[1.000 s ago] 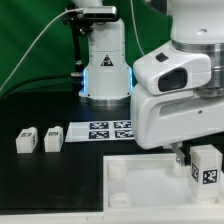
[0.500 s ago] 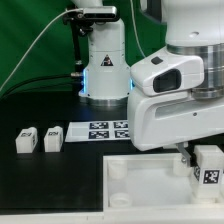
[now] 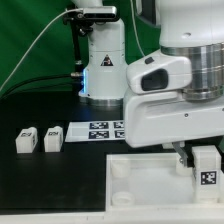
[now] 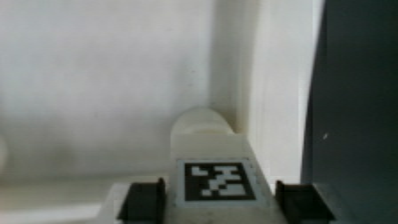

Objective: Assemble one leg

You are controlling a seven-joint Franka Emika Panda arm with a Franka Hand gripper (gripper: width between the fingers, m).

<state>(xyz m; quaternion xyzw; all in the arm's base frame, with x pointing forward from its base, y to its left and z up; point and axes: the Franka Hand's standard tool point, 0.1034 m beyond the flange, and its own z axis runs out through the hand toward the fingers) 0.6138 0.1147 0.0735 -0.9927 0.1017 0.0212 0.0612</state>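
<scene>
A white leg (image 3: 205, 165) with a square marker stands upright in my gripper (image 3: 192, 166) over the large white tray-like piece (image 3: 135, 182), near its corner at the exterior view's right. In the wrist view the leg (image 4: 217, 180) sits between my two black fingertips (image 4: 146, 200), which press on its sides; the gripper (image 4: 217, 202) is shut on it. The leg's tip is close to the tray's corner by its raised wall (image 4: 285, 90). Two more legs (image 3: 39, 138) lie on the black table at the exterior view's left.
The marker board (image 3: 106, 129) lies flat behind the tray. The arm's white base column (image 3: 103, 65) stands at the back. A green backdrop covers the exterior view's left.
The arm has shifted a little toward the exterior view's left, while the leg has stayed at the tray's corner. The loose legs have not moved.
</scene>
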